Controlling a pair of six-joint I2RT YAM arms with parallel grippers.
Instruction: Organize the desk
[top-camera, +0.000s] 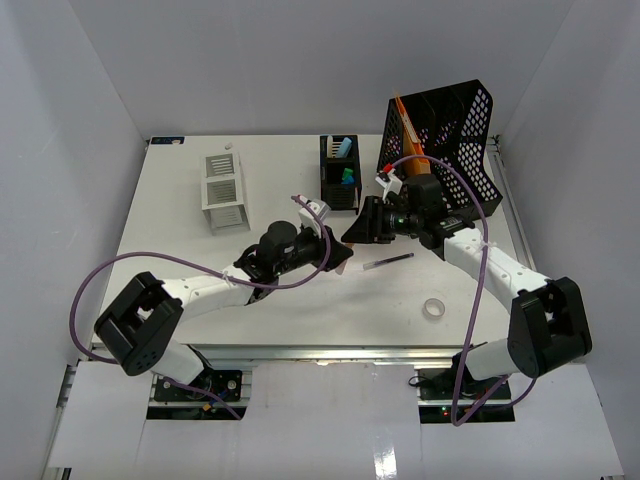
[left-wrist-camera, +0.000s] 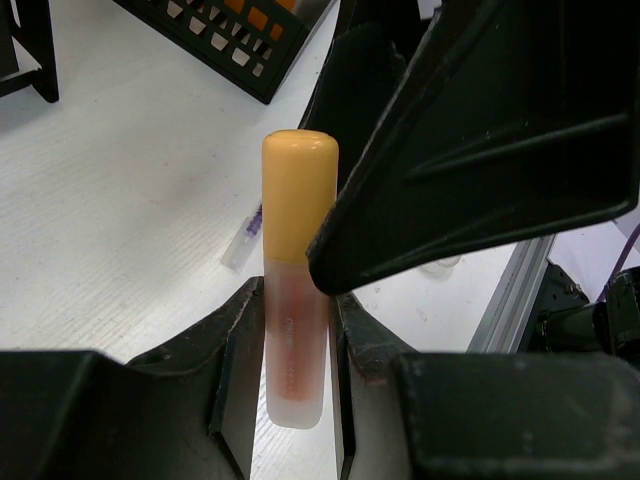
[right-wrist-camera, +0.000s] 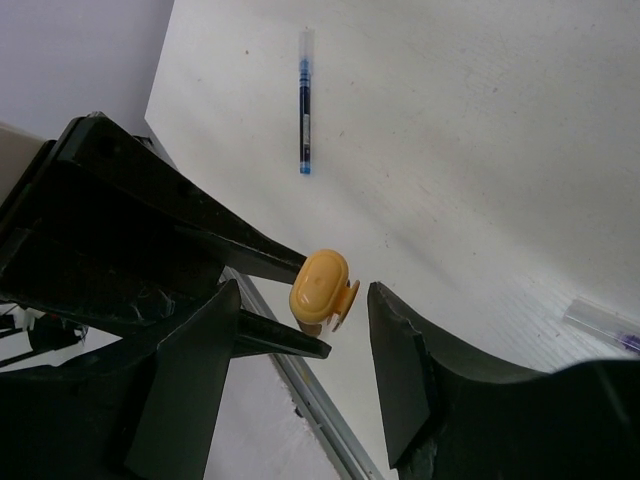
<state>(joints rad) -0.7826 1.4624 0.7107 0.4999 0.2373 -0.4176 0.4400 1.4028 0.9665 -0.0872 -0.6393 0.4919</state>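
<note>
Top view: the held item cannot be seen where the two grippers meet over the middle of the desk (top-camera: 180, 240). The desk's far right corner is hidden behind a black mesh file rack (top-camera: 455, 130), and parts of its near edge behind the arm bases. Left wrist view: the left gripper (left-wrist-camera: 295, 340) is clamped on the lower body of a frosted tube (left-wrist-camera: 290, 300) with a yellow-orange cap; print on the tube is too faint to read. Right wrist view: only the cap shows, end-on, with the tube body hidden. The right gripper (right-wrist-camera: 305, 300) stands apart around the cap, with a gap visible on one side; contact on the other side cannot be told. A clear item with purple inside (left-wrist-camera: 243, 240) is cut off and unidentified. The desk's long axis runs left to right in the top view, with the metal rail (top-camera: 330, 351) along the near edge. A pen (top-camera: 388, 262) and a tape roll (top-camera: 434, 308) lie on it.
</note>
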